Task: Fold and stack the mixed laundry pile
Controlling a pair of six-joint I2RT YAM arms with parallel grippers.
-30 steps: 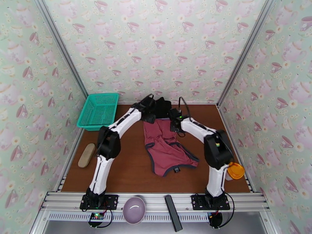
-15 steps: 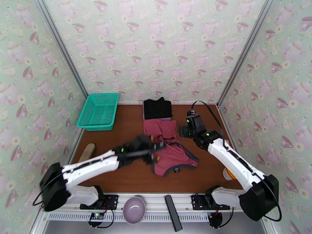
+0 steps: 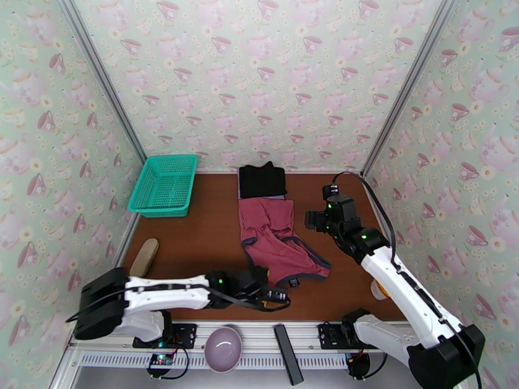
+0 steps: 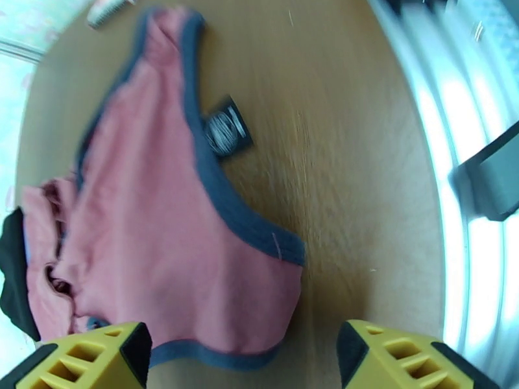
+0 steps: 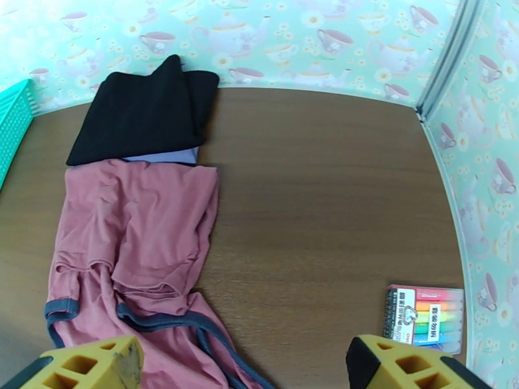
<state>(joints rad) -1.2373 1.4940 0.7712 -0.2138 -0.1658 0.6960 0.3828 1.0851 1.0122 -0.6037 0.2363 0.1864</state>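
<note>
As I am looking down from overhead, Table [image 3: 207, 244]: is carrying all three garments along its middle, running from the back wall toward the arms.
Dusty-red top [image 3: 276, 244]: is lying spread and partly rumpled at mid-table, navy-trimmed edge pointing toward the near edge; its far end is touching the folded stack. A small dark label is sitting just beside its near hem.
Teal basket [image 3: 164, 185]: is sitting in the far left corner, apart from the garments.
Black garment [image 3: 262, 180]: is lying folded against the back wall, on top of the lavender cloth.
Left gripper [image 4: 243, 348]: I am seeing the fingers spread wide and pinching nothing, hanging low over the near hem of the dusty-red top; I cannot tell whether they are touching the fabric.
Right gripper [image 5: 243, 364]: I am seeing the fingers spread wide and gripping nothing, hanging above the table to the right of the dusty-red top and facing the folded stack.
Lavender cloth [image 5: 165, 157]: is showing as a thin strip under the black garment's near edge, meeting the dusty-red top.
Marker pack [image 5: 425, 318]: is lying flat by the right wall, well apart from the garments.
</note>
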